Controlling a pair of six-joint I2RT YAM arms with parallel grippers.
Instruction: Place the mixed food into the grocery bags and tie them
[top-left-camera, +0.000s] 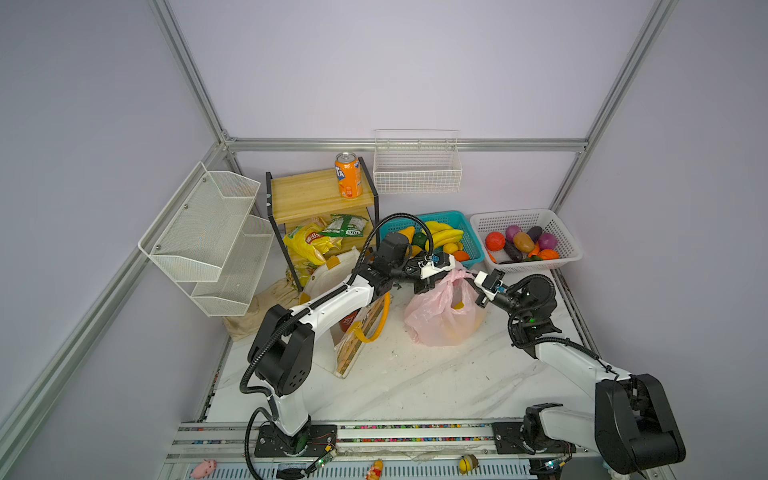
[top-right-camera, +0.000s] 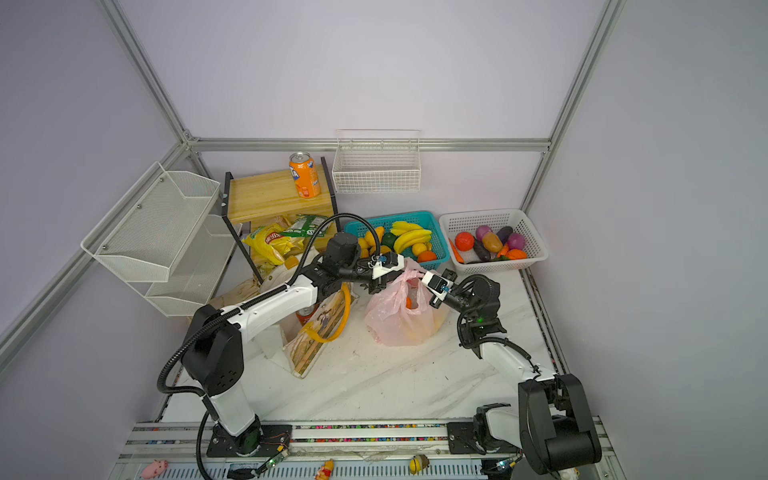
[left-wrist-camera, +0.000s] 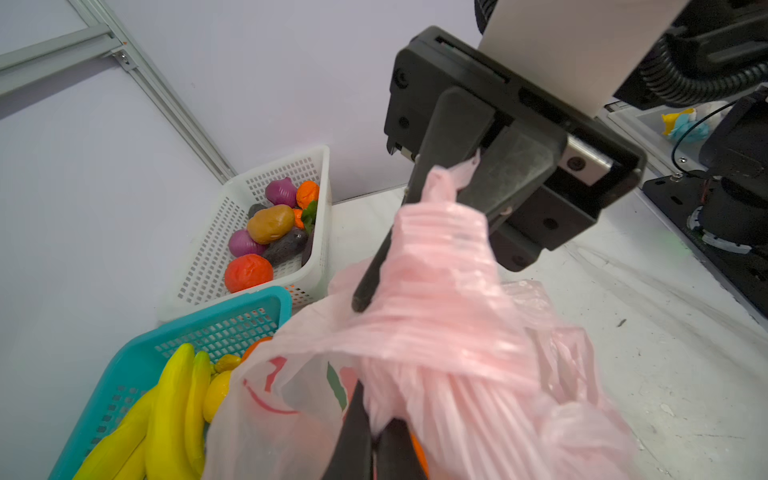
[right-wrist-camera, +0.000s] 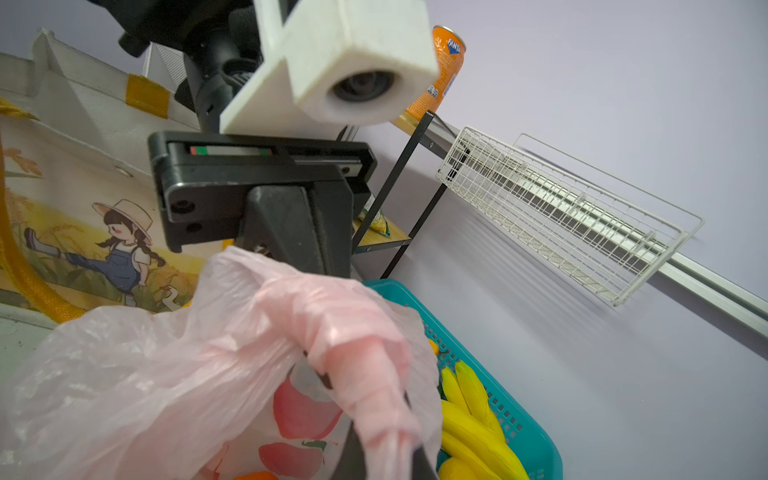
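The pink grocery bag (top-left-camera: 440, 320) (top-right-camera: 399, 324) stands mid-table, with orange and yellow toy fruit (top-right-camera: 408, 302) showing through it. My left gripper (top-left-camera: 429, 286) (left-wrist-camera: 376, 440) is shut on one bunched handle of the bag. From the other side, my right gripper (top-left-camera: 471, 282) (right-wrist-camera: 386, 453) is shut on the other handle. The handles are drawn up between the two grippers above the bag's mouth. The white tote with yellow handles (top-left-camera: 361, 332) (top-right-camera: 320, 328) stands just left of it, under my left arm. A red cola can (top-right-camera: 305, 316) shows inside the tote.
Behind the bag stand a teal basket (top-left-camera: 473, 232) of bananas and a white basket (top-left-camera: 523, 218) of toy vegetables. A wooden shelf (top-left-camera: 307, 195) carries an orange soda can (top-left-camera: 348, 174), with snack packets (top-left-camera: 316, 243) below. A tan bag (top-left-camera: 257, 311) lies at the left.
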